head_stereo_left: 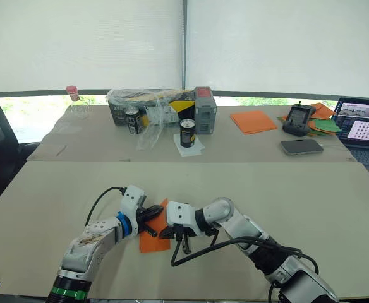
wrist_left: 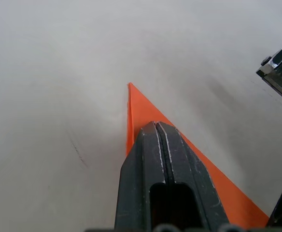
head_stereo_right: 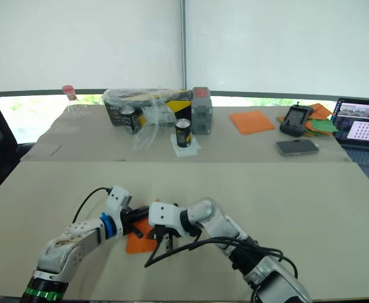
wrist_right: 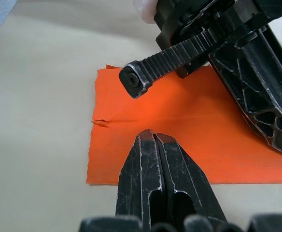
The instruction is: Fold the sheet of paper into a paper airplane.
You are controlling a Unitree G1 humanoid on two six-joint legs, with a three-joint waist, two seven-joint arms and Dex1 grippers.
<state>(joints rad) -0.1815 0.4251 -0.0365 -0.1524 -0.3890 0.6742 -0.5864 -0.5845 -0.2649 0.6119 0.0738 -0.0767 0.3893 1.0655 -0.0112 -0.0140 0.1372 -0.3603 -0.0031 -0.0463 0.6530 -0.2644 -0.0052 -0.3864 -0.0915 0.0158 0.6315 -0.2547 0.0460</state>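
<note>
Both pairs of fingers are pressed together with no gap: the left gripper (head_stereo_left: 151,214) lies over the sheet of paper (head_stereo_left: 153,238) from its 9 o'clock side, the right gripper (head_stereo_left: 167,231) from 3 o'clock. The orange sheet lies flat on the near tabletop (head_stereo_left: 298,196), partly folded, one end narrowing to a point

No text, label or number is legible anywhere; the cans and laptop screen are too small to read.
</note>
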